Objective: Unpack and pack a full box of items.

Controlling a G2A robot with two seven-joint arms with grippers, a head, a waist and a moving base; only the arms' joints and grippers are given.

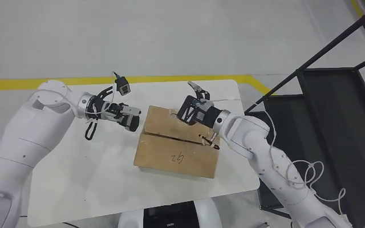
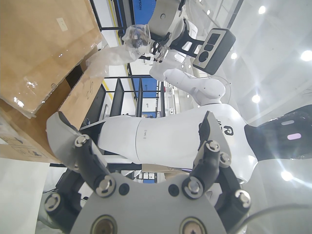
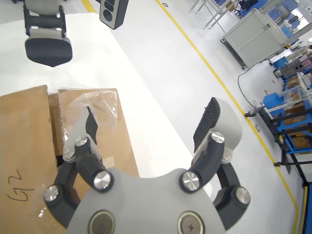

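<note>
Cardboard box point(image 1: 174, 151) sits approx mid-surface point(image 1: 85, 182), a bit nearer the R edge than the L. Top flaps are folded down w/ a seam running across. A handwritten mark is on the flap nearer the front edge. In the L wrist view the box point(image 2: 43, 37) has one flap slightly lifted, w/ a dark gap under it and bits of clear tape along the flap edge.

L end effector point(image 1: 136, 119) is at the box side facing the surface's L edge, near the box's far corner. Its own view shows the L end effector point(image 2: 131, 122) w/ fingers point(image 2: 61, 132) spread wide and nothing between them. One finger is just beside the box wall; contact can't be told.

R end effector point(image 1: 185, 100) is over the box's far-R corner. In its wrist view the R end effector point(image 3: 150, 109) is also released, fingers wide apart and not clamping anything. A clear plastic bag point(image 3: 102, 105) lies on the far flap of the box point(image 3: 22, 135) and drapes against one finger point(image 3: 89, 122). From the L wrist view the bag point(image 2: 114, 57) runs from the flap gap up toward that end effector's tip. Can't tell if it's hooked on or just resting there.

Yellow floor line point(image 1: 171, 80) runs past the surface's far edge. A black frame point(image 1: 331, 91) stands beyond the R edge.
</note>
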